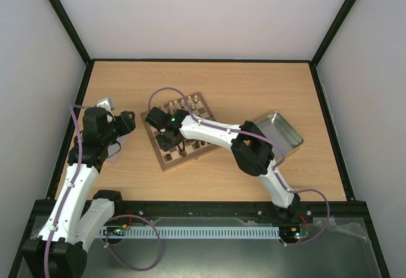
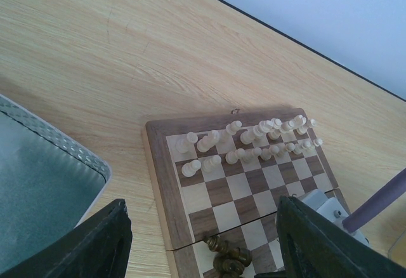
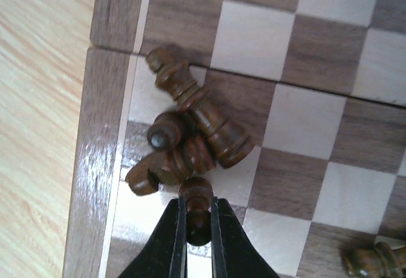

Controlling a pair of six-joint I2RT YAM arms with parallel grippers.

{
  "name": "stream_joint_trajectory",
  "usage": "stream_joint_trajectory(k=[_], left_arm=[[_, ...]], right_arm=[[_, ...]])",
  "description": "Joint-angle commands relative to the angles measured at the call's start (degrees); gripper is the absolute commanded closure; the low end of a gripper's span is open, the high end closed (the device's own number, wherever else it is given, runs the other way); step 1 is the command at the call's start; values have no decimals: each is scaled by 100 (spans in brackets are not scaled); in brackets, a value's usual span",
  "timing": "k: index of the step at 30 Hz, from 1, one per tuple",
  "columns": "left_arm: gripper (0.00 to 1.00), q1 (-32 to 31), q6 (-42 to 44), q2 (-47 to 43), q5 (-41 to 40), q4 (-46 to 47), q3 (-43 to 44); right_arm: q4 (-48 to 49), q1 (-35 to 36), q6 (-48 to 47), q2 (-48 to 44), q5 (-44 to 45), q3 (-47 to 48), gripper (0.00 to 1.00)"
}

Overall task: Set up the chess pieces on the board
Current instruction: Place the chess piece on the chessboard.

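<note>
Top: board (image 1: 181, 132) on bench (image 1: 254, 81); left end effector (image 1: 127, 122) beside it, parted, empty. Left wrist: cream pieces (image 2: 247, 141) ranked in two rows, seemingly done. Right wrist: right end effector (image 3: 198, 221) pinching one dark piece (image 3: 196, 192); other dark pieces (image 3: 200, 116) toppled, unplaced.

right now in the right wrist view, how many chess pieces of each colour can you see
dark brown pieces: 5, one in the right gripper, one cut off at the frame edge
cream pieces: 0 in this view
total: 5

Dark piece (image 3: 196, 191) in right hand (image 3: 197, 209)
</note>
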Motion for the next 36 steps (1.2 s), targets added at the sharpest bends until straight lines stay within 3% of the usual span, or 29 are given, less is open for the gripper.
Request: stream_joint_trajectory(k=[1,13,23,30,36], left_arm=[[35,-16,-29,-59,-41,4,-64],[35,-15,-24,-59,-21,13,-76],[35,-16,-8,-83,-5,20,-84],[35,-16,6,-94,5,11,-90],[35,-16,2,-103,14,13,-98]], right_arm=[[-510,45,-128,-82,-380,154,97],[-520,114,-207,-86,-591,93,95],[-424,135,-214,-47,-805,108,89],[-234,139,-95,-56,-705,57,79],[71,135,64,-253,-644,-8,79]])
